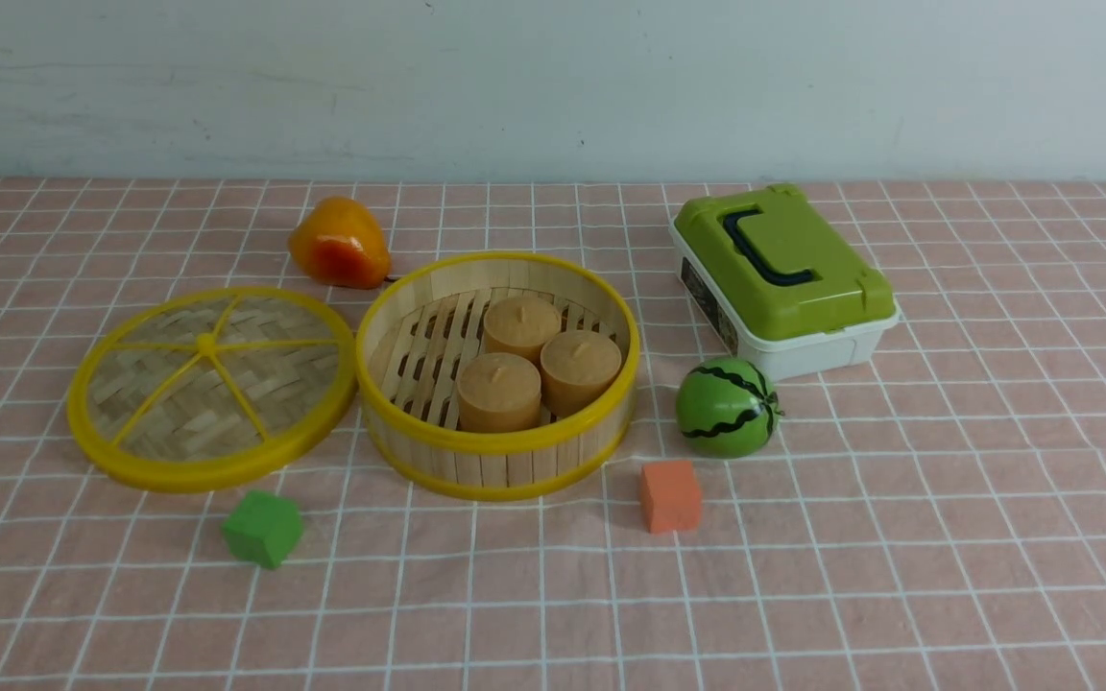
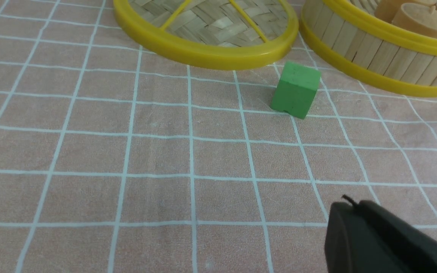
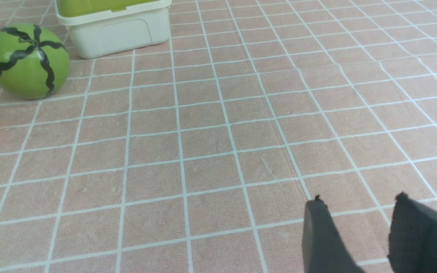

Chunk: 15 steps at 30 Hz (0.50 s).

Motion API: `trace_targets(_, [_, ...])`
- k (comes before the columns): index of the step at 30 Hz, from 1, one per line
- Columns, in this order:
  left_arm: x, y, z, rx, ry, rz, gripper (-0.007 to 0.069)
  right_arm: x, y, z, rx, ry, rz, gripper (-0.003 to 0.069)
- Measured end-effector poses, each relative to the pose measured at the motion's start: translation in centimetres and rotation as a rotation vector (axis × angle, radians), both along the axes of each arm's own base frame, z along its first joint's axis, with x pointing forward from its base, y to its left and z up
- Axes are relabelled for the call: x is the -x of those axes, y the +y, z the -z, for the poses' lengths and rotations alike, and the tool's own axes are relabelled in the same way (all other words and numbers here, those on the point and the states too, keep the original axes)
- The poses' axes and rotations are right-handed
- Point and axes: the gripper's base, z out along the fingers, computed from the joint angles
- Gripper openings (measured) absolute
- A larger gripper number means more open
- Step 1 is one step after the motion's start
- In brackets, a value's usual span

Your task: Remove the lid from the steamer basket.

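The lid (image 1: 210, 387), a woven bamboo disc with yellow rim and spokes, lies flat on the cloth just left of the steamer basket (image 1: 498, 374); its edge also shows in the left wrist view (image 2: 207, 34). The uncovered steamer basket (image 2: 378, 57) holds three tan cylinders (image 1: 534, 363). Neither arm appears in the front view. My left gripper (image 2: 351, 206) hangs over bare cloth, shut and empty, short of the lid and the green cube. Over empty cloth, away from the basket, my right gripper (image 3: 359, 203) stands open with nothing between its fingers.
A green cube (image 1: 263, 528) sits in front of the lid, an orange cube (image 1: 670, 495) in front of the basket. A toy watermelon (image 1: 728, 407) and a white box with green lid (image 1: 781, 278) are to the right, an orange-yellow fruit (image 1: 339, 244) behind.
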Motion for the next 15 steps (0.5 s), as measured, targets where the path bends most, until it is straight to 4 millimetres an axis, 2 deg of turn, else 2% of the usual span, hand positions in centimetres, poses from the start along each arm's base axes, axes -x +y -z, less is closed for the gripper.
trace_targets(15, [0.0, 0.0, 0.0, 0.0, 0.0, 0.0, 0.0015, 0.0, 0.0, 0.0, 0.0, 0.0, 0.0, 0.0242])
